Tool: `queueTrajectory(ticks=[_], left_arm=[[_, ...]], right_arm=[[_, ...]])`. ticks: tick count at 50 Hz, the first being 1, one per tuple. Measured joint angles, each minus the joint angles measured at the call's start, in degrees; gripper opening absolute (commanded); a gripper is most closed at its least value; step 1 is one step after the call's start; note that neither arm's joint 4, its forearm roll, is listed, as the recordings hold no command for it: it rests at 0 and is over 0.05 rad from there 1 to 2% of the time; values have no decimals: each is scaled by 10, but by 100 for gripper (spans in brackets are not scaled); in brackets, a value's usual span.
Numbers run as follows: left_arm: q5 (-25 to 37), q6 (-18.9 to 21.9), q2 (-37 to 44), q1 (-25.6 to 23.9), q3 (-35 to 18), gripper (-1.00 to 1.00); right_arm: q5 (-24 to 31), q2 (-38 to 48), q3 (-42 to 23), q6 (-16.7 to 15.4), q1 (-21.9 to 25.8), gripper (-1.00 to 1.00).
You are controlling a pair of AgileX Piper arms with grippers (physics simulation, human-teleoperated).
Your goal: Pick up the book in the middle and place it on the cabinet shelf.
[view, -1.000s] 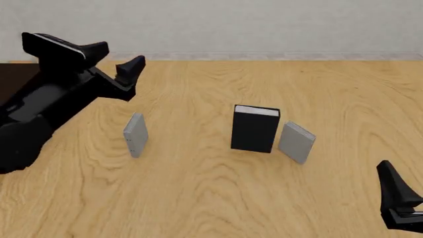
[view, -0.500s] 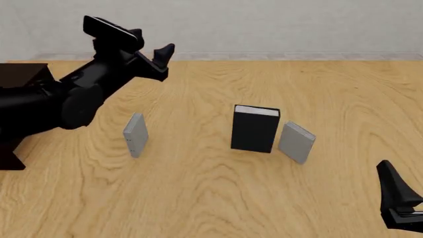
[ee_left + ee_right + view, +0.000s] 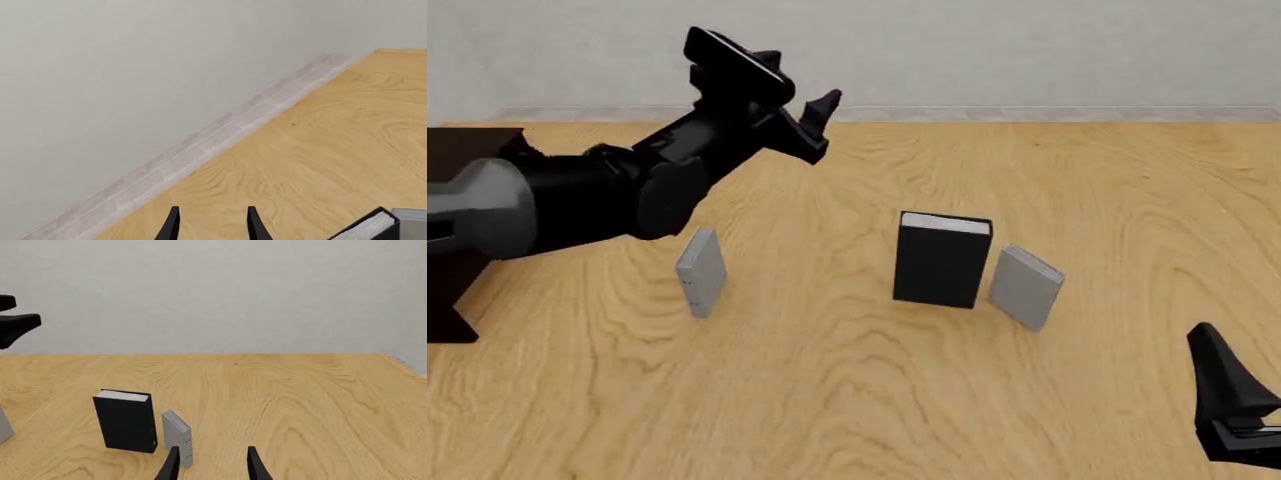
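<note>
The book (image 3: 942, 260), thick and black with white page edges, stands upright mid-table between two thin grey books; it also shows in the right wrist view (image 3: 127, 421) and, as a corner, in the left wrist view (image 3: 373, 230). My left gripper (image 3: 821, 120) is open and empty, raised above the table behind and to the left of the book. Its fingers (image 3: 172, 225) point toward the back wall. My right gripper (image 3: 212, 465) is open and empty, low at the near right, facing the book. The dark cabinet shelf (image 3: 467, 148) is at the far left, partly hidden by the left arm.
One thin grey book (image 3: 701, 270) stands left of the black one, under the left arm. Another (image 3: 1025, 287) leans just to its right. The pale wall runs along the table's far edge. Bare wood lies in front of the books.
The left arm has swung rightward and forward, carrying its gripper from above the cabinet side toward the table's middle, and uncovering more of the cabinet. Books and right arm have not moved.
</note>
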Motion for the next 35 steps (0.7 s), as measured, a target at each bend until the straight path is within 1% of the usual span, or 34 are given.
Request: queueTrajectory(ticks=[19,27,35], left_arm=[[22,106,19,-62,-20,100],[48,151,19,-92,-30,100],[83,186,23,-120,-44,100]], right_arm=[[-1,1,0,0,0,100],[-1,1,0,0,0,100],[-1,1,0,0,0,100]])
